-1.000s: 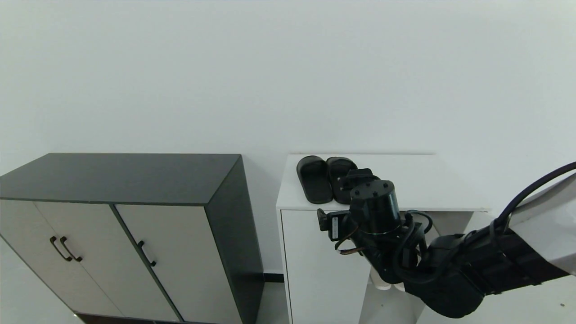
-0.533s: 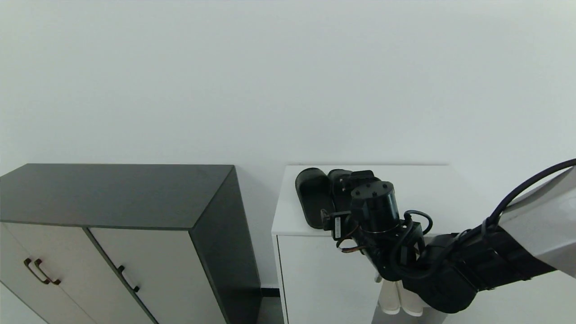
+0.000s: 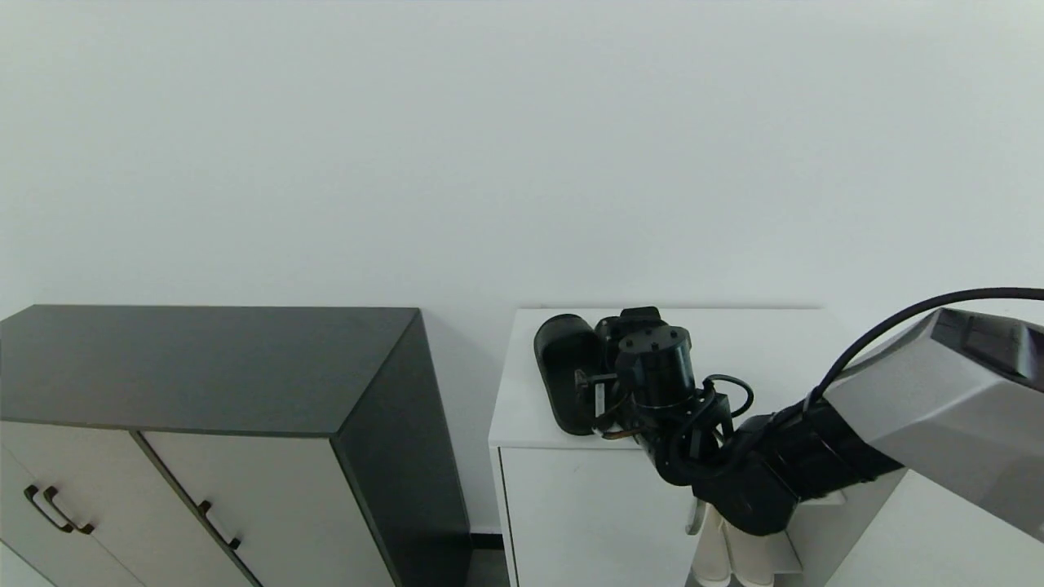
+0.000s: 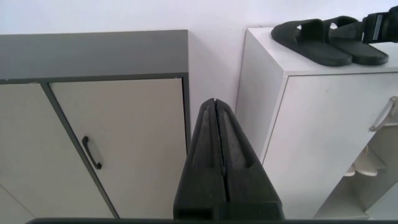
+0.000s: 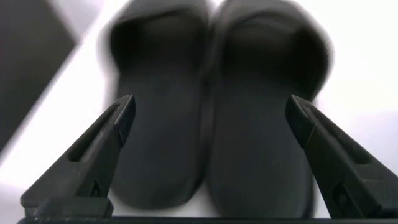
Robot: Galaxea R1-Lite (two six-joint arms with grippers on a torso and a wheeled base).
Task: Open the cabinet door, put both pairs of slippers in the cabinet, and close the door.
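Holds the right pincer (image 5: 209,102) wide open and empty, aimed at the pair of black slippers (image 3: 559,377) side by side near the front left corner of the white surface (image 3: 767,350), seemingly to take both at once, with the left pincer (image 4: 215,107) closed on nothing, facing the shut cabinet (image 3: 204,367)

The cabinet (image 3: 204,367) stands against the wall on the left, with the side stand (image 3: 571,505) just beside it on the right. One pair of slippers (image 3: 563,375) lies side by side on the stand's top, toward its left edge, and a second pair of slippers (image 3: 726,554) sits in the stand's lower compartment on the right. The right gripper (image 5: 210,102) hangs over the upper pair's near end with its fingers spread to either side, and the left gripper (image 4: 216,106) is in front of the cabinet's right-hand door.
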